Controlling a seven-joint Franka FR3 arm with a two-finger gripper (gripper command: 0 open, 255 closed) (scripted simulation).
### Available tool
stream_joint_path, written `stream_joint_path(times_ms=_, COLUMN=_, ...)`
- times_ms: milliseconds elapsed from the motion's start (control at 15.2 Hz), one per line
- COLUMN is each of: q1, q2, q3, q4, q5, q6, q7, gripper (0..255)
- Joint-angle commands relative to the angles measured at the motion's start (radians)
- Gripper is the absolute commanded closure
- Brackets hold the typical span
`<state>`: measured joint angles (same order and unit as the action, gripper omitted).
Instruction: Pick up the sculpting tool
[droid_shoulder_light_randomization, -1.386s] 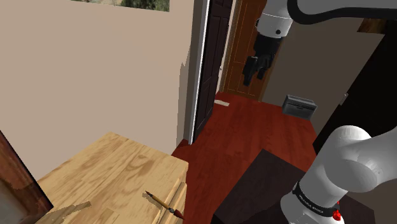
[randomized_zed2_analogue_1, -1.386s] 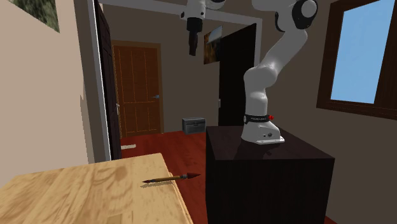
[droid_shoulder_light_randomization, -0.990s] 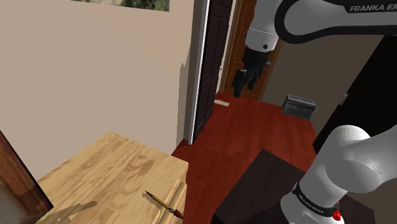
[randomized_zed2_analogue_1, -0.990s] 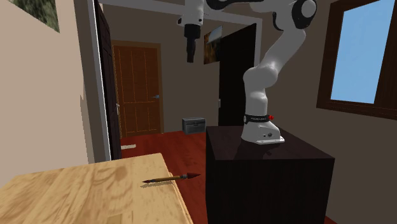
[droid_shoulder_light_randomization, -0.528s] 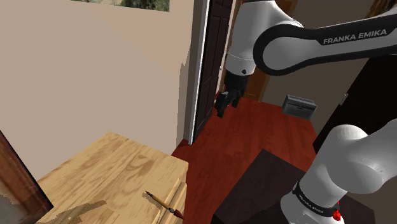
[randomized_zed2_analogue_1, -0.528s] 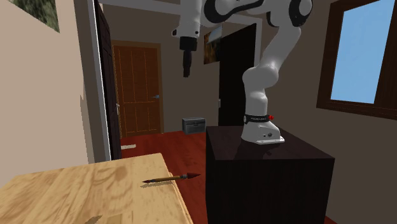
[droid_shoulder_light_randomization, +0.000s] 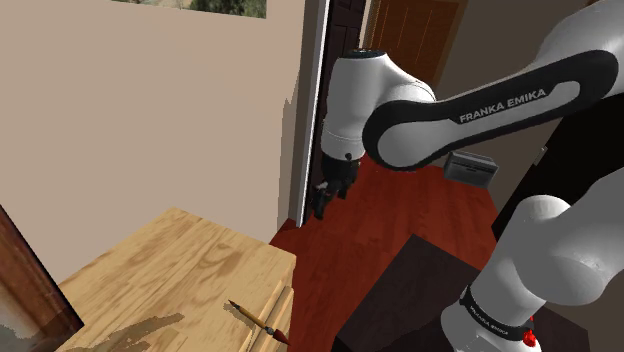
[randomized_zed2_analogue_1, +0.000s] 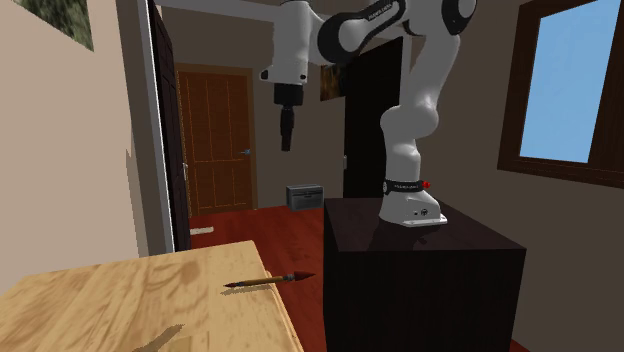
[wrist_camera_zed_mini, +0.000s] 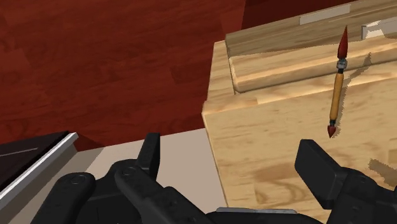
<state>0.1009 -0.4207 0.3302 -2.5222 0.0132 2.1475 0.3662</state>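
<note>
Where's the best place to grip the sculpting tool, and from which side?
Probably the tan mid-shaft of the sculpting tool, from straight above, gripper closing across its width. It lies flat on the wooden top, thin, and both red ends taper to points, so the shaft offers the surest hold.

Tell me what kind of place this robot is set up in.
Probably a room in a house, next to a hallway. It has a dark red wooden floor, a panelled brown door, a wood-framed window and a pale wooden cabinet.
</note>
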Motion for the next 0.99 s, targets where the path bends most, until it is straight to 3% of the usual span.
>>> stream_joint_path(times_ms=0, q1=0.008, q2=0.068, q3=0.041, q4=-0.002, q5=-0.008, q6=0.065, q7=0.044, gripper=0)
stream_joint_path(times_ms=462, q1=0.011, q2=0.315, q3=0.149, q4=0.048, q5=-0.119, q6=0.227, q7=0.204, gripper=0)
stream_joint_path(times_ms=924, q1=0.061, q2=0.603, q3=0.181, q4=0.164, q5=-0.353, q6=0.323, q7=0.429, gripper=0)
